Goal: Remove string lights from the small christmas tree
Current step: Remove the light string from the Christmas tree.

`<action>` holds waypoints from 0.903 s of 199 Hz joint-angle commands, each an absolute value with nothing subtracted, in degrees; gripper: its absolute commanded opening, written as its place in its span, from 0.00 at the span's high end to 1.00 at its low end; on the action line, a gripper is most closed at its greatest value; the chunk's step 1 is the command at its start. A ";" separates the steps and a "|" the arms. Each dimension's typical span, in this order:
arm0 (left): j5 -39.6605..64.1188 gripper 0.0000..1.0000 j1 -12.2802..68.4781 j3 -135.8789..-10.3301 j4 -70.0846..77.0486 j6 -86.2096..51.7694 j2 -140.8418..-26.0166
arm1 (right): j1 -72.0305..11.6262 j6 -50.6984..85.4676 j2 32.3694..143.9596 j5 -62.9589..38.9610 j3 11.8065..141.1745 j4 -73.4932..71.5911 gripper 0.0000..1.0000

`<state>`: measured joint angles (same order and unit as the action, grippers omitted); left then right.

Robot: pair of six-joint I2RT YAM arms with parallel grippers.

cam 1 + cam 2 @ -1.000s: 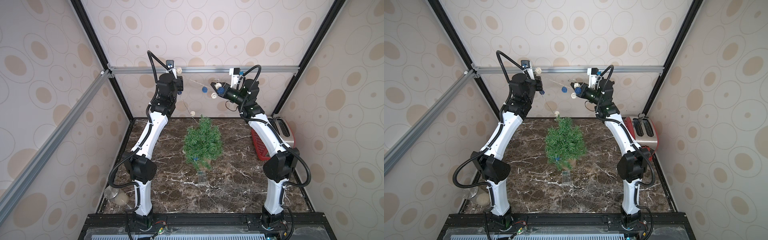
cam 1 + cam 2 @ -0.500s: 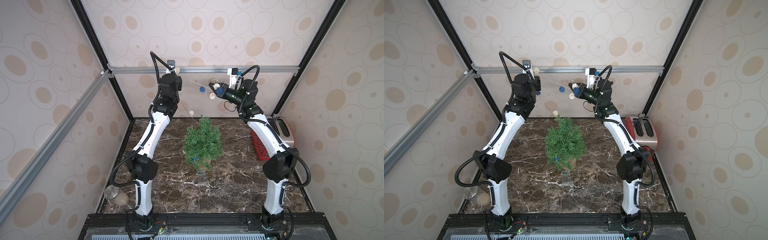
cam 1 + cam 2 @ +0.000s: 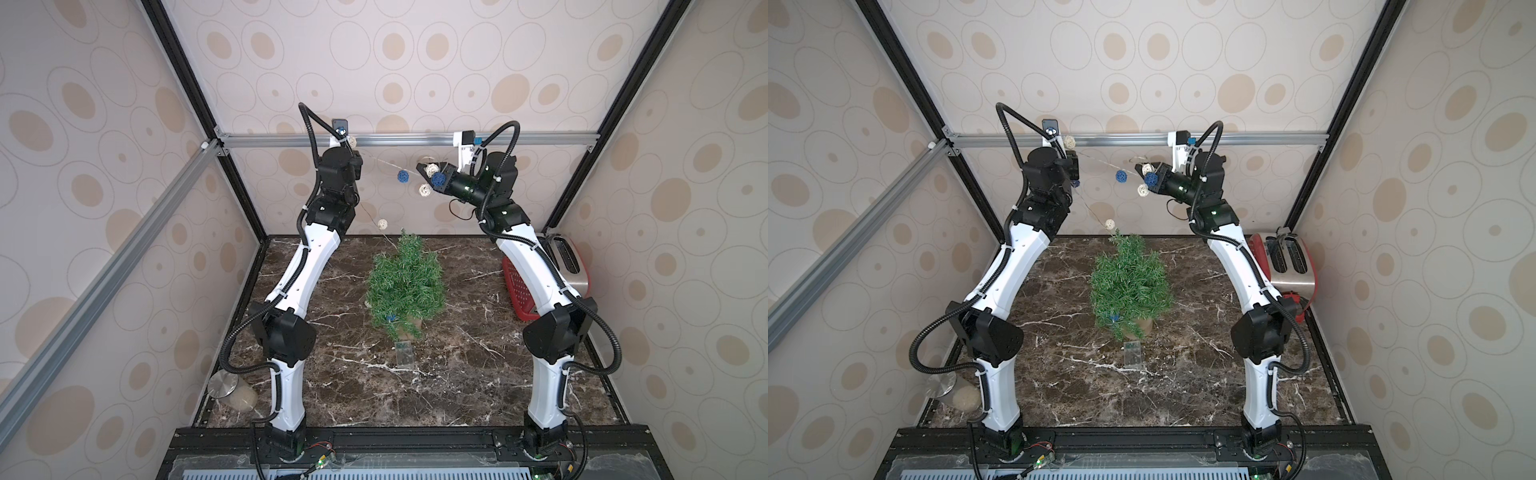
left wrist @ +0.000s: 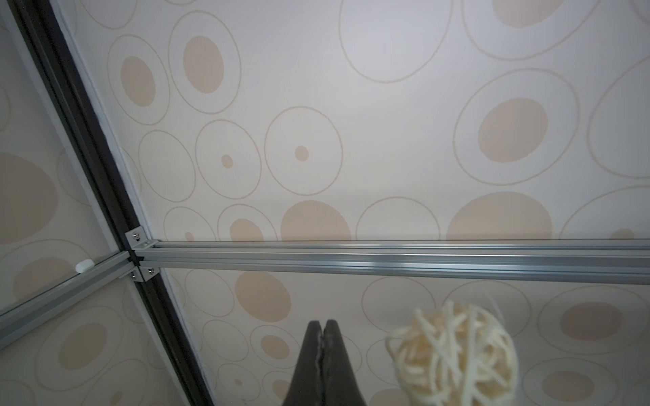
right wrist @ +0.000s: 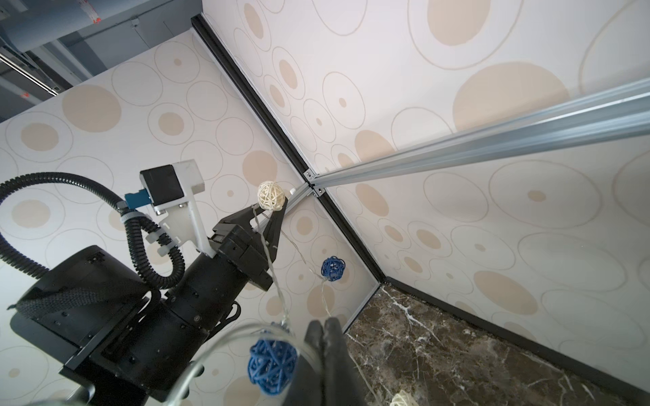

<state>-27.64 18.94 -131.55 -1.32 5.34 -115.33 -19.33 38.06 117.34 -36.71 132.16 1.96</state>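
2 closed grippers, left gripper (image 5: 269, 212) and right gripper (image 3: 421, 168), pinch the string lights (image 3: 402, 176), stretched high above the small christmas tree (image 3: 405, 278). In a top view, 4 cream and 3 blue balls show. 1 blue ball sits in the low branches, and 1 battery box (image 3: 404, 353) lies on the table (image 3: 457, 374) just before the tree.

The string lights (image 3: 403, 176) stretch slack across the air above the small christmas tree (image 3: 405, 282), crossing any descent onto its top. The marble tabletop (image 3: 457, 374) lies open left of it; a toaster (image 3: 567, 262) and red basket (image 3: 517, 291) crowd the right edge.
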 commanded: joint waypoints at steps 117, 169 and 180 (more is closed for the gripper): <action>-33.22 1.00 16.65 -112.10 6.69 0.07 -100.94 | -18.75 26.64 126.02 -34.94 139.35 24.47 0.92; -33.58 1.00 16.65 -126.82 3.16 1.82 -108.99 | -18.76 26.43 131.11 -34.45 145.41 27.34 0.85; -33.12 1.00 16.70 -129.23 4.27 2.35 -110.82 | -18.74 26.59 131.06 -34.95 144.50 26.54 0.84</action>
